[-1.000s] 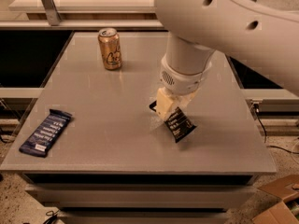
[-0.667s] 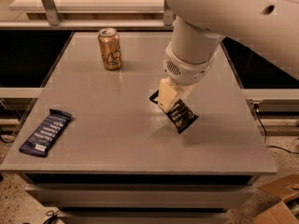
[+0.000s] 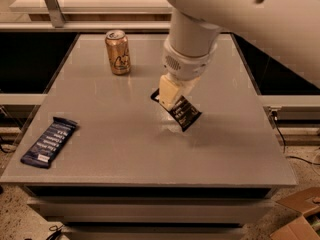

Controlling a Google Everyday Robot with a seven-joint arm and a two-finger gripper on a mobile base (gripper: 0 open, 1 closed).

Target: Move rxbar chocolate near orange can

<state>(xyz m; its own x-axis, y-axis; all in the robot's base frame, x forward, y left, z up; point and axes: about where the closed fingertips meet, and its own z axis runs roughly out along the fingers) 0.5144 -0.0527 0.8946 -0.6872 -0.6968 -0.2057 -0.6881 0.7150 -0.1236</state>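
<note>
The rxbar chocolate (image 3: 184,113), a flat black wrapper with white text, hangs tilted just above the grey table's middle. My gripper (image 3: 169,94) is shut on its upper left end, coming down from the big white arm at the top right. The orange can (image 3: 117,52), golden-orange with a silver top, stands upright at the table's back left, about a bar's length left of and behind the gripper.
A dark blue bar wrapper (image 3: 50,141) with white text lies near the grey table's (image 3: 125,149) front left edge. Cardboard (image 3: 300,214) lies on the floor at the lower right. A pale shelf runs behind the table.
The gripper has lifted the black bar off the table and carried it slightly back, toward the can. The can and the blue bar have not moved.
</note>
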